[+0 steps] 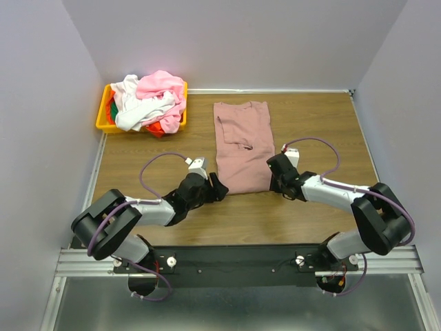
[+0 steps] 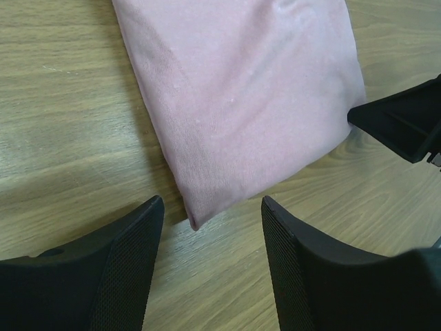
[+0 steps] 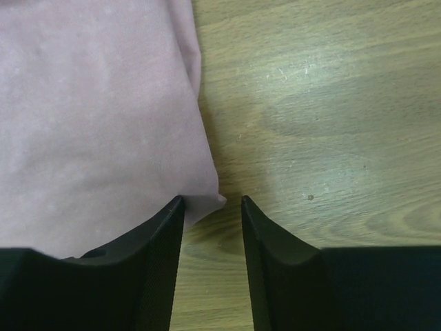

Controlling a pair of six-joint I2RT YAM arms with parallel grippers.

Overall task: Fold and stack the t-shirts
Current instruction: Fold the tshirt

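Observation:
A dusty mauve-pink t-shirt (image 1: 242, 141) lies folded into a long strip on the wooden table (image 1: 317, 131). My left gripper (image 1: 219, 189) is open at its near left corner; in the left wrist view that corner (image 2: 196, 219) sits just ahead of the gap between my fingers (image 2: 131, 241). My right gripper (image 1: 273, 178) is open at the near right corner; in the right wrist view the corner (image 3: 210, 200) lies between my fingertips (image 3: 172, 214), and I cannot tell whether they touch it. The other t-shirts, pink (image 1: 160, 86) and white (image 1: 141, 110), are heaped in the bin.
A yellow plastic bin (image 1: 103, 118) stands at the table's far left corner, with red-orange and green cloth under the heap. Grey walls close in the table on three sides. My right gripper's black finger shows at the right edge of the left wrist view (image 2: 403, 124).

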